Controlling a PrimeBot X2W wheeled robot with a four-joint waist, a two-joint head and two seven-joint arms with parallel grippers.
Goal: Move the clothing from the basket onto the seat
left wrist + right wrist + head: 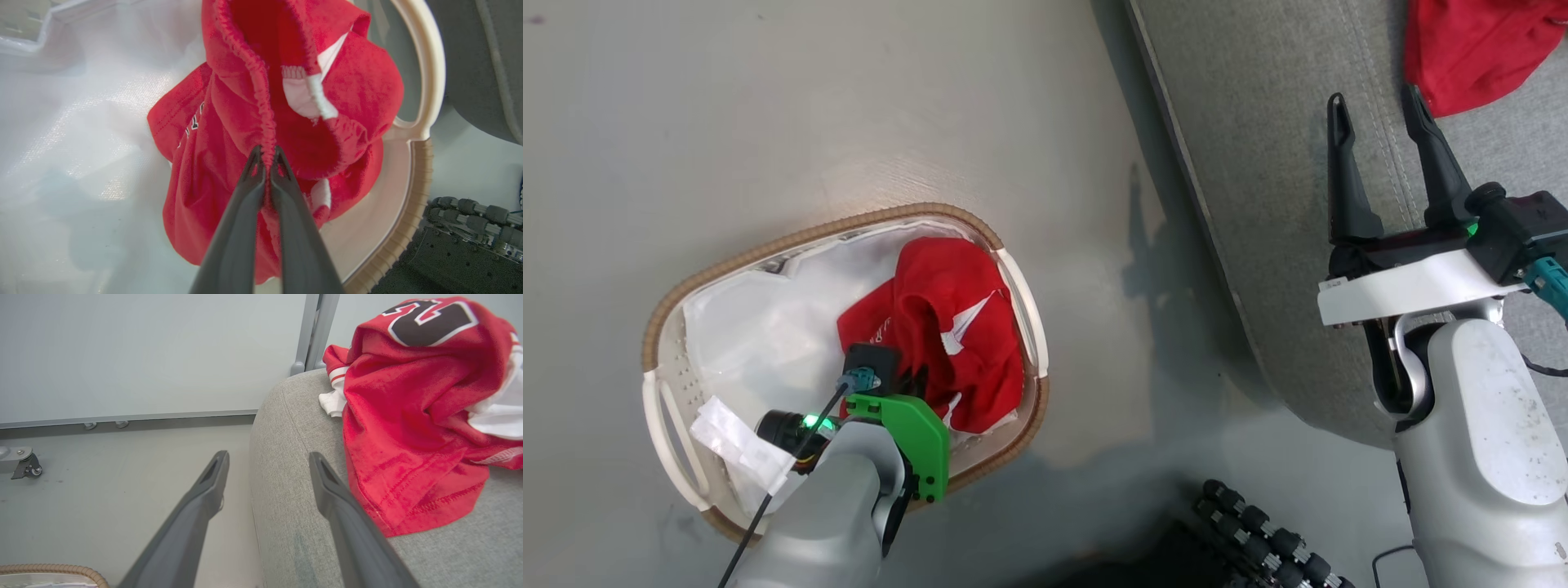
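A red garment with white trim (947, 327) lies bunched in the right half of the white basket (678, 425) with a brown rim. My left gripper (267, 157) is down inside the basket, shut on the garment's (351, 90) elastic hem. A second red garment, a jersey with black white-edged numerals (408, 416), rests on the grey seat (294, 457); in the head view this jersey (1470, 49) sits at the seat's (1258, 122) far right. My right gripper (1380, 110) hovers open over the seat's edge, just left of the jersey, empty.
White liner cloth (743, 327) fills the basket's left half. A grey floor (768, 106) surrounds the basket. The seat's rounded edge runs diagonally right of it. A dark roller-studded base (1258, 531) sits at the bottom. A wall and caster (26, 467) lie beyond.
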